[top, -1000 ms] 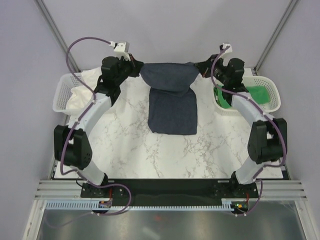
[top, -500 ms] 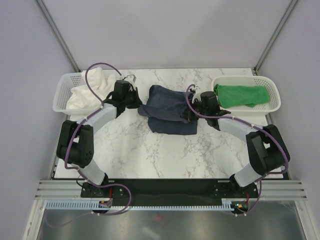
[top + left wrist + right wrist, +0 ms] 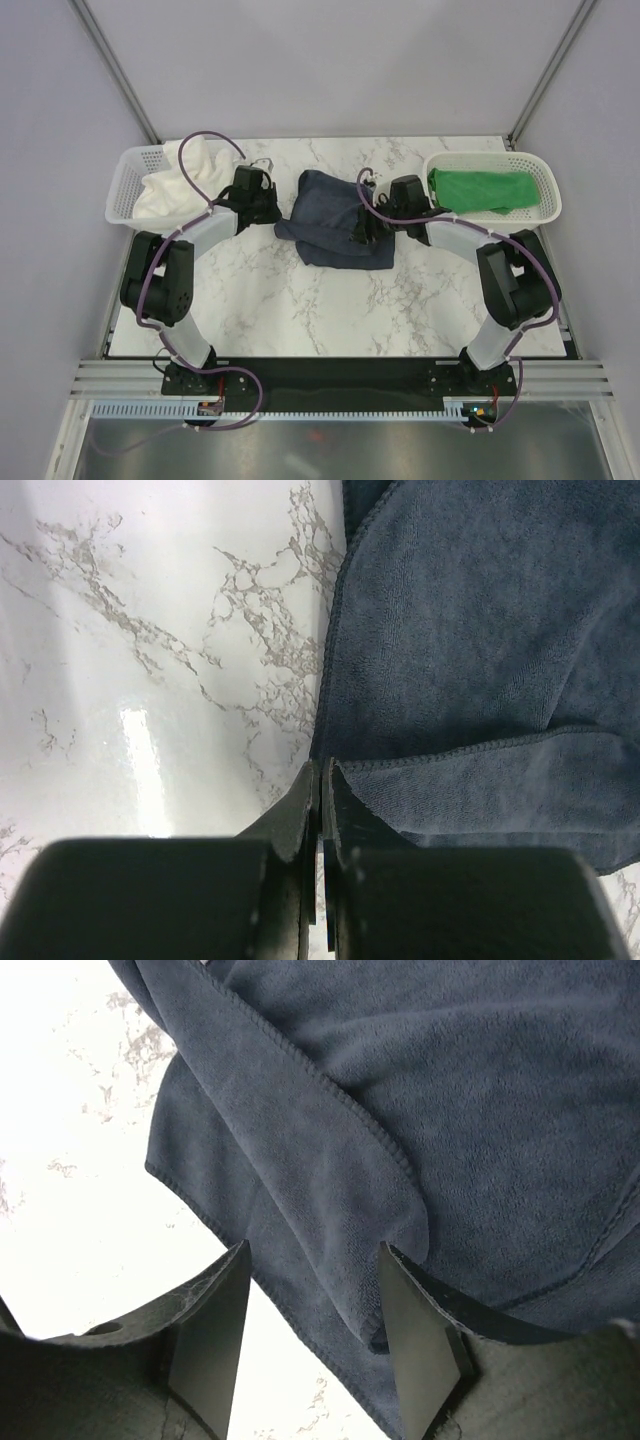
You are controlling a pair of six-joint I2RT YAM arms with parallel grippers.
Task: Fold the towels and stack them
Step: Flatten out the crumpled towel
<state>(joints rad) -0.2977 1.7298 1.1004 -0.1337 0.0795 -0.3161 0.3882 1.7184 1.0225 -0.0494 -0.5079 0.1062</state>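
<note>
Folding looks partly done: the navy towel lies doubled over near the table's far edge, midway between its side edges. The left gripper is pressed together on the towel's left corner, apparently keeping the layers aligned. The right gripper stands spread astride the right hem, gripping nothing. The green towel and cream towel sit in baskets at the far corners.
</note>
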